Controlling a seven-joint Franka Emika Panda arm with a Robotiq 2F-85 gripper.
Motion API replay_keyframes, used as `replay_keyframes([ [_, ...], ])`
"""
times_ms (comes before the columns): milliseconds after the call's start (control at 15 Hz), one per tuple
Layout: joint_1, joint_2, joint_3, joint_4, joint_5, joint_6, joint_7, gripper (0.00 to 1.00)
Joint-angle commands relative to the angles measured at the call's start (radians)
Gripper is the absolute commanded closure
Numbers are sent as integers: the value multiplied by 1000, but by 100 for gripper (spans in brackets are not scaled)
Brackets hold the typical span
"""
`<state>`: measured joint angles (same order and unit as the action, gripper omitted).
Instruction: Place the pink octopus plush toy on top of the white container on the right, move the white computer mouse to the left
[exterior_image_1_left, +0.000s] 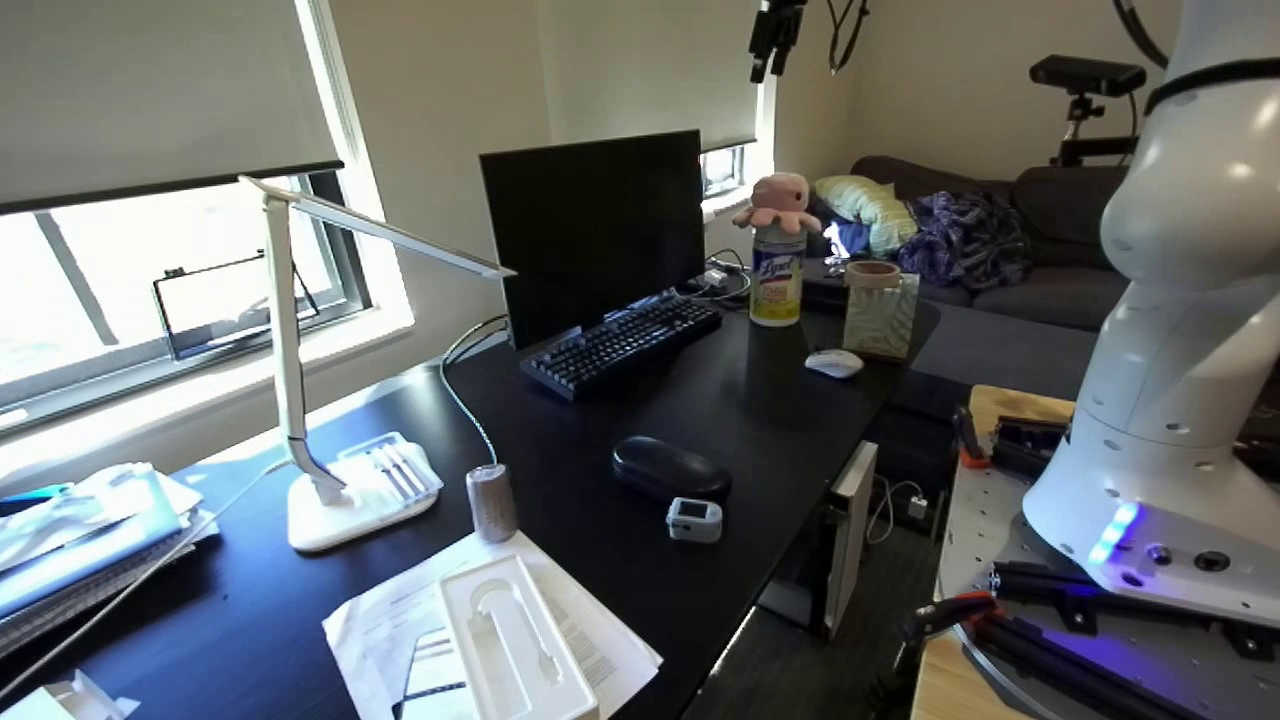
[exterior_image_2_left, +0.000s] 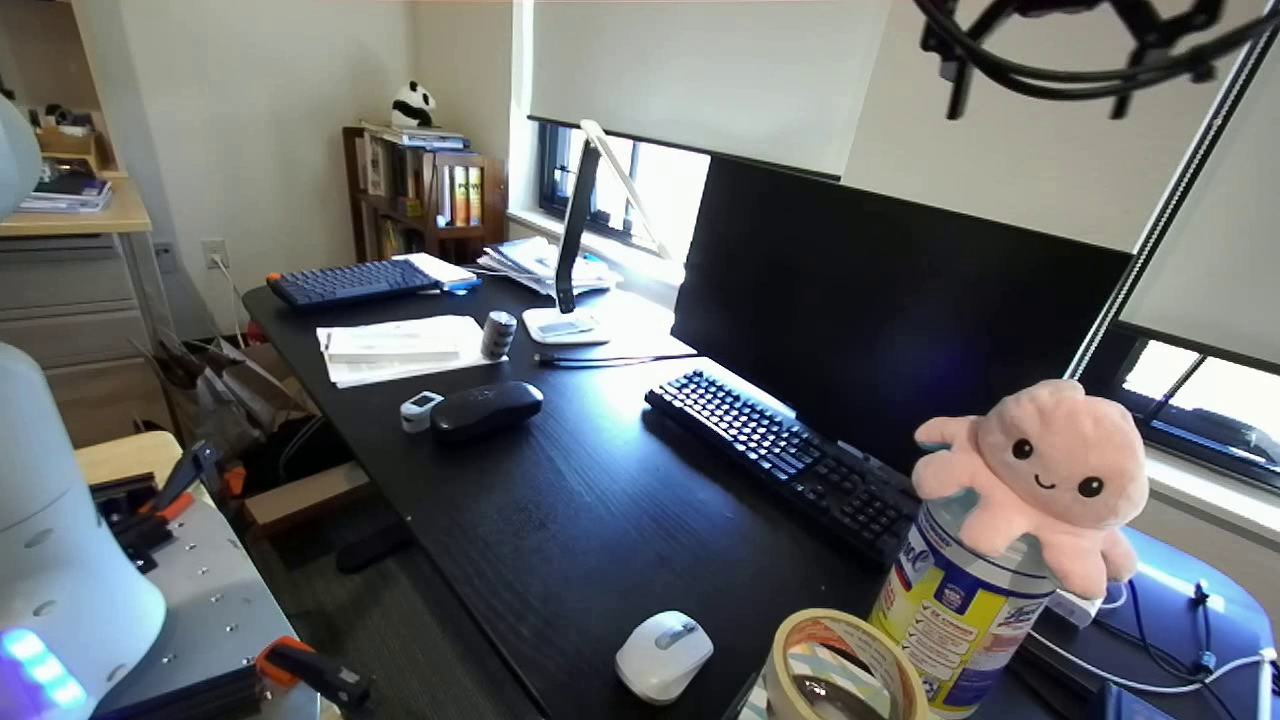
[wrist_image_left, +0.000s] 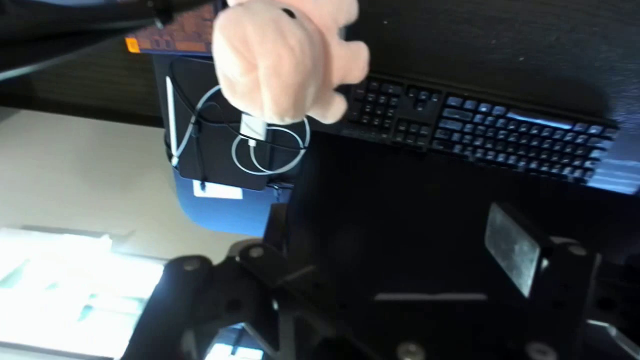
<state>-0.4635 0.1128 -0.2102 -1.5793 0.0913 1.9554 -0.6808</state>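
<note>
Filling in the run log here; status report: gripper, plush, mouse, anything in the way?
Gripper open, empty, up high. Pink plush atop Lysol canister. White mouse on desk; patterned box beside it might crowd grasp.

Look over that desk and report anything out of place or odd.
The octopus toy looks odd perched atop the tub, legs hanging past its rim, though the task may want it there. A tape roll sits atop a box. I see no spill or damage.
</note>
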Motion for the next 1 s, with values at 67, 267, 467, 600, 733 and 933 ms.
replay_keyframes([
  [67, 153, -212, 32, -241, -28, 1, -68, 0],
  [267, 266, -311, 70, -366, -68, -2, -61, 0],
  [467, 284, -245, 34, -283, -41, -5, -14, 0],
  [600, 276, -238, 19, -277, -41, -4, -16, 0],
  [733, 266, -215, 4, -255, -45, -45, 19, 0],
  [933, 284, -208, 16, -304, -31, -60, 86, 0],
])
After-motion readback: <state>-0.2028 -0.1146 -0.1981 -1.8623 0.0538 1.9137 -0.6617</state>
